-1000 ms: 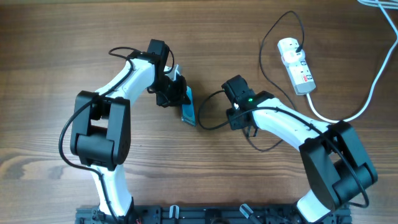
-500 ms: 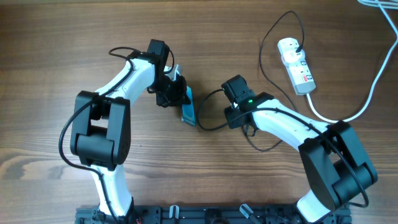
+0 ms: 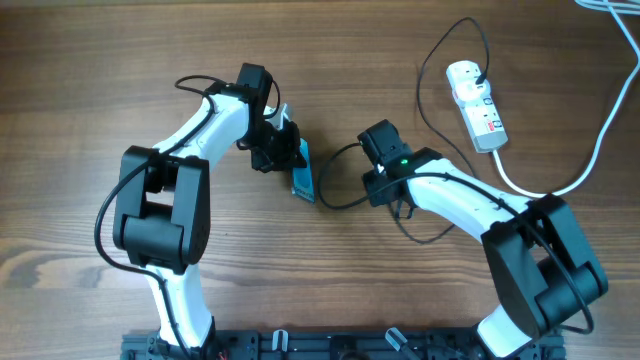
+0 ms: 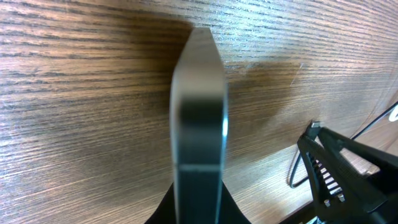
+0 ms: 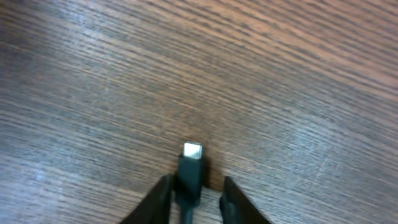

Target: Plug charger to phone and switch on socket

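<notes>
The phone (image 3: 303, 180) stands on its long edge on the wooden table, and my left gripper (image 3: 285, 155) is shut on it. From the left wrist, the phone's dark thin edge (image 4: 199, 124) rises straight up from between the left gripper's (image 4: 199, 208) fingers. The charger's plug (image 5: 191, 165), black with a metal tip, lies between the fingers of my right gripper (image 5: 196, 183). It rests against the left finger, with a gap to the right finger. My right gripper (image 3: 368, 178) sits just right of the phone. The white socket (image 3: 477, 105) lies at the far right, with the black charger cable (image 3: 430, 80) plugged into it.
A thick white cord (image 3: 600, 140) curves from the socket toward the table's right edge. The black cable loops on the table under my right arm (image 3: 450, 200). My right gripper also shows at the right edge of the left wrist view.
</notes>
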Controlling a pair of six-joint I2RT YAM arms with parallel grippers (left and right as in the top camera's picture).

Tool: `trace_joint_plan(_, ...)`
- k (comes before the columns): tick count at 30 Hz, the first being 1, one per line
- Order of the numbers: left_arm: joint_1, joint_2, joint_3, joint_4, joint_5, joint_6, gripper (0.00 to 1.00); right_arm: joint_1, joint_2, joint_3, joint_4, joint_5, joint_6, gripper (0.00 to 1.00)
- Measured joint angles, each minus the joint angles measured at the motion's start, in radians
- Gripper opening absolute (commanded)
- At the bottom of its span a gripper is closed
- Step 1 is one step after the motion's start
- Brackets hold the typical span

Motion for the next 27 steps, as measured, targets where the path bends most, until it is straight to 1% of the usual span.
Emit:
trace_joint_plan(2, 0.000, 0.000, 0.000, 0.000, 0.000, 0.000, 0.04, 0.001, 0.000, 0.000, -0.003, -0.003, -0.001, 0.17)
trace_joint_plan(3, 0.000, 0.000, 0.000, 0.000, 0.000, 0.000, 0.04, 0.001, 0.000, 0.000, -0.003, -0.004, -0.002, 0.15)
trace_joint_plan(5, 0.000, 0.000, 0.000, 0.000, 0.000, 0.000, 0.04, 0.001, 0.000, 0.000, -0.004, -0.006, -0.002, 0.15)
trace_joint_plan(7, 0.000, 0.000, 0.000, 0.000, 0.000, 0.000, 0.04, 0.001, 0.000, 0.000, -0.008, -0.007, -0.002, 0.26)
trace_joint_plan(8, 0.000, 0.000, 0.000, 0.000, 0.000, 0.000, 0.04, 0.001, 0.000, 0.000, -0.010, -0.004, -0.005, 0.28)
trace_joint_plan(11, 0.000, 0.000, 0.000, 0.000, 0.000, 0.000, 0.04, -0.001, -0.002, 0.001, -0.022, 0.002, -0.006, 0.28)
trace_joint_plan(13, 0.000, 0.000, 0.000, 0.000, 0.000, 0.000, 0.04, -0.001, -0.002, 0.002, -0.027, 0.001, -0.006, 0.17)
trace_joint_plan(15, 0.000, 0.000, 0.000, 0.000, 0.000, 0.000, 0.04, -0.001, -0.003, 0.002, -0.033, -0.002, -0.007, 0.15)
trace_joint_plan(22, 0.000, 0.000, 0.000, 0.000, 0.000, 0.000, 0.04, 0.000, -0.003, 0.003, -0.046, -0.003, -0.009, 0.17)
trace_joint_plan(25, 0.000, 0.000, 0.000, 0.000, 0.000, 0.000, 0.04, 0.000, -0.003, 0.004, -0.053, -0.002, -0.010, 0.24)
trace_joint_plan(27, 0.000, 0.000, 0.000, 0.000, 0.000, 0.000, 0.04, 0.000, -0.004, 0.004, -0.056, 0.000, -0.011, 0.25)
